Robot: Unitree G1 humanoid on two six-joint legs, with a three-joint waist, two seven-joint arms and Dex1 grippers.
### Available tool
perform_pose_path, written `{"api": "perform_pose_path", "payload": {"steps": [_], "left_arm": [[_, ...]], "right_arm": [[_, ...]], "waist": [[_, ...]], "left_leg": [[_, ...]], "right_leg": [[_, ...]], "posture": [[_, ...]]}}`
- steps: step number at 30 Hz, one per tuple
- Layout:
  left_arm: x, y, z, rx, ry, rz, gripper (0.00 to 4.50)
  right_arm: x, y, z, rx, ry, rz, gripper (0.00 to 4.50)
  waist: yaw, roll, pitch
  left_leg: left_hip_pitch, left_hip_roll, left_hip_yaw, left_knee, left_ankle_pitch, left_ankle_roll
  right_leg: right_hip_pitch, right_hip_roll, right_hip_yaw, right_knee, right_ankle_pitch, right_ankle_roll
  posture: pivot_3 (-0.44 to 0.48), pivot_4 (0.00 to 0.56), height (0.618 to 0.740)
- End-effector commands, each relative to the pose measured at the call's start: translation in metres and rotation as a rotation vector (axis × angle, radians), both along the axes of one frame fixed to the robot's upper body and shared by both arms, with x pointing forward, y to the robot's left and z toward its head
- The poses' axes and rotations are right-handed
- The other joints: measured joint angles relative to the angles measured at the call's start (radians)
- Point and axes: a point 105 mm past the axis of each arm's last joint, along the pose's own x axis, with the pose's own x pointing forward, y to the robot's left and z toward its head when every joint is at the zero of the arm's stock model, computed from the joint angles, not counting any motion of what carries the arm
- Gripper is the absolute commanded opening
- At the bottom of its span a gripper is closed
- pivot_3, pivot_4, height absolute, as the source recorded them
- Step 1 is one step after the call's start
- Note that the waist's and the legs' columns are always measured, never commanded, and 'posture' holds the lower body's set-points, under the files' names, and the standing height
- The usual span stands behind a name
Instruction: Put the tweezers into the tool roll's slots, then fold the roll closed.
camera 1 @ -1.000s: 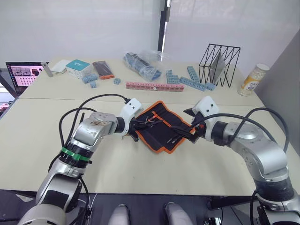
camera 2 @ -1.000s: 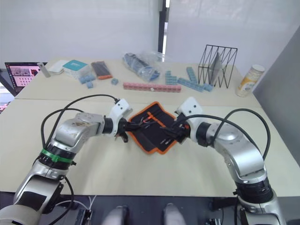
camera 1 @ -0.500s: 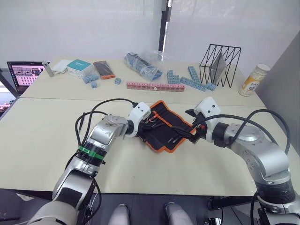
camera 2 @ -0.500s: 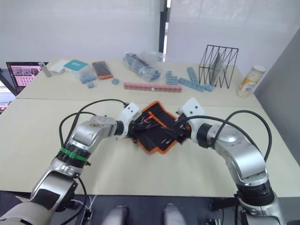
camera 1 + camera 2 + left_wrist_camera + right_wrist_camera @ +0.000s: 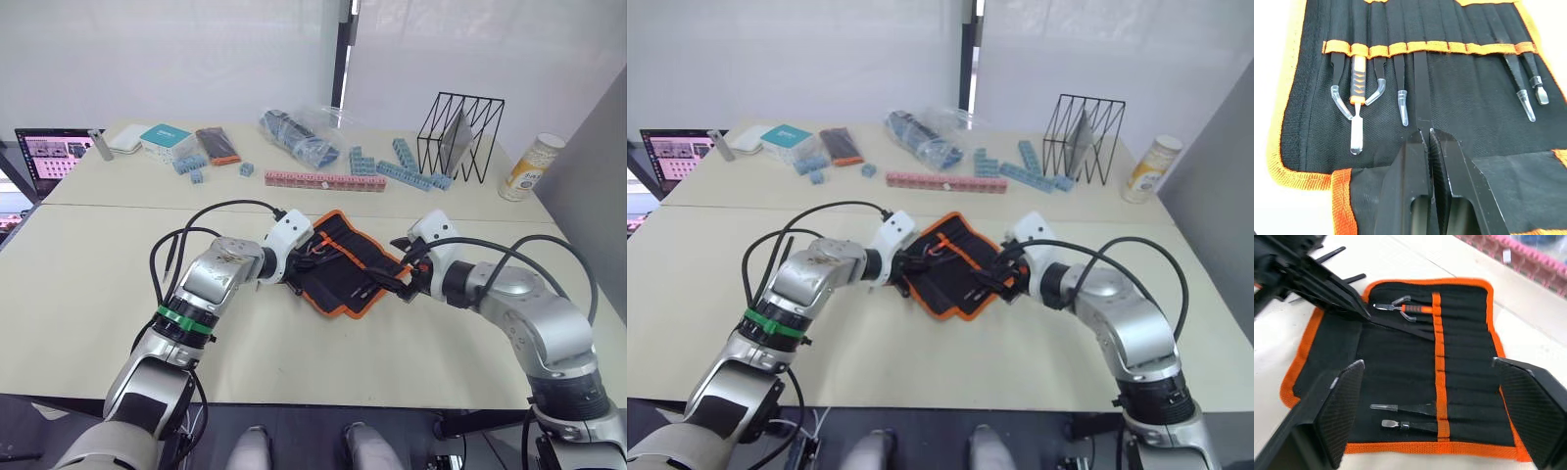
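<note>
On a beige table (image 5: 88, 284), left gripper (image 5: 1428, 134) pinches tweezers (image 5: 1420, 93) in the open tool roll (image 5: 345, 264); right gripper (image 5: 1437, 401) spread wide.

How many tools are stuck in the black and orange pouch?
7. Four sit together at one end of the tool roll, the left gripper pinches a fifth, black tweezers, beside them, and two sit at the other end. Folds might hide more.

One tool roll (image 5: 1464, 93) holds six tweezers (image 5: 1420, 88) and one orange-handled tool (image 5: 1357, 83).
</note>
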Motion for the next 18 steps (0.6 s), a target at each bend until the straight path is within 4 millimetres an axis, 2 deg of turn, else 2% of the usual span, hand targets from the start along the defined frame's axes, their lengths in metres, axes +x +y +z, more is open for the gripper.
{"api": "perform_pose_path", "payload": {"steps": [1,10,16,18], "left_arm": [[-0.002,0.001,0.016,-0.026,-0.047,-0.006,0.00],[-0.009,0.006,0.013,-0.029,-0.043,0.028,0.00],[-0.009,0.007,0.014,-0.036,-0.046,0.043,0.00],[-0.010,0.008,0.015,-0.037,-0.046,0.045,0.00]], "right_arm": [[0.014,-0.011,-0.003,0.005,-0.034,-0.040,3.10],[0.036,-0.002,-0.023,0.016,0.001,-0.011,0.02],[0.043,0.005,-0.033,0.076,0.028,0.008,0.02],[0.042,0.007,-0.043,0.090,0.058,0.014,0.02]], "waist": [[0.000,0.000,0.000],[-0.009,0.000,0.000],[-0.011,0.000,0.000],[-0.012,0.000,0.000]], "left_leg": [[0.000,0.000,0.000,0.000,0.000,0.000],[0.001,0.000,0.000,0.000,0.000,0.000],[0.001,0.000,0.000,0.000,0.000,0.000],[0.001,0.000,0.000,0.000,0.000,0.000]], "right_leg": [[0.000,0.000,0.000,0.000,0.000,0.000],[0.000,0.000,0.000,0.001,0.000,0.000],[0.001,0.000,0.000,0.001,0.000,0.000],[0.001,0.000,0.000,0.001,0.000,0.001]], "posture": [[0.000,0.150,0.740],[0.000,0.150,0.740],[0.000,0.150,0.740],[0.000,0.150,0.740]]}}
